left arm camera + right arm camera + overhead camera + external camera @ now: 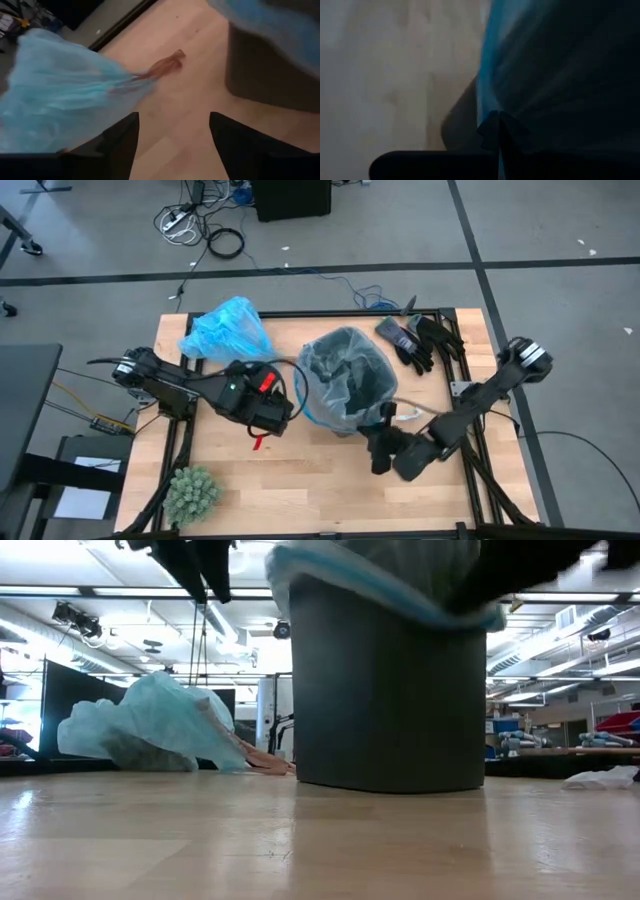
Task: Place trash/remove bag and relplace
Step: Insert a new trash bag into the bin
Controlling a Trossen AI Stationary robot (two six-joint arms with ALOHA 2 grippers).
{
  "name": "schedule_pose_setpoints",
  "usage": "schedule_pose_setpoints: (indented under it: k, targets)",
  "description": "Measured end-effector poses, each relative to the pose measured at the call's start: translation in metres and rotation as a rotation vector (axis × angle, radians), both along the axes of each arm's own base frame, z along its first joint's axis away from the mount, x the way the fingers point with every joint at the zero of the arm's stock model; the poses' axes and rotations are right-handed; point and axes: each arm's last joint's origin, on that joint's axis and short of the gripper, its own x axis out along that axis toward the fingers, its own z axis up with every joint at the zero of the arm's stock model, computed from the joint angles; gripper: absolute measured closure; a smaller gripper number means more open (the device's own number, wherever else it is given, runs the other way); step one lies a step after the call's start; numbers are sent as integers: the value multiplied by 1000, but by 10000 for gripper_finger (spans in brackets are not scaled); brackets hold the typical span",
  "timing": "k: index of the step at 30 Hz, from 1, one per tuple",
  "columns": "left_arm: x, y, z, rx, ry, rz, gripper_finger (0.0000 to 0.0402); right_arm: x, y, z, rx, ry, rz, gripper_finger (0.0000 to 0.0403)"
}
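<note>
**Blue bag out on the counter, bin wearing a paler liner**

Take the bin (pixel 348 380) as your landmark, standing mid-counter (pixel 300 480). Behind it and to its left lies the bright blue bag (pixel 225 330), crumpled in a heap. Behind it to the right lie black gloves (pixel 420 340). A green spiky ball (pixel 190 495) sits well apart, at the front-left corner. A small brown scrap (pixel 259 442) lies just left of the bin.

Your left fingers (pixel 282 412) hover just left of the bin, apart and empty; the left wrist view shows bare wood between them, the bag (pixel 60 105) ahead, not touching. Your right fingers (pixel 385 420) are together at the bin's front-right rim, pinching the paler grey-blue liner (pixel 330 355); only the right wrist view shows that fold (pixel 492 125) close.

The low and left wrist views show the bin's dark wall (pixel 390 690) and a brown scrap (pixel 262 758) poking from under the bag (pixel 150 725).
</note>
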Motion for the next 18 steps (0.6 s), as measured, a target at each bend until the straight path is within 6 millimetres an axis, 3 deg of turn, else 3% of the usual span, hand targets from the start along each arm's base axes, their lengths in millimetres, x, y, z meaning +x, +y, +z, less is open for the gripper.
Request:
schedule_pose_setpoints:
  k: [4,8,14,18]
  targets:
    - [3,-10,-17,-27,-54,-2,157,10,9,-34,-131,63,-57,403]
    - [-2,-26,-32,-51,-95,17,159,8,19,-53,-291,83,-90,403]
    - [-16,-49,-42,-43,-186,51,159,5,34,-44,-523,124,-31,403]
    - [-19,-61,-38,52,-368,47,160,3,41,-39,-650,182,48,403]
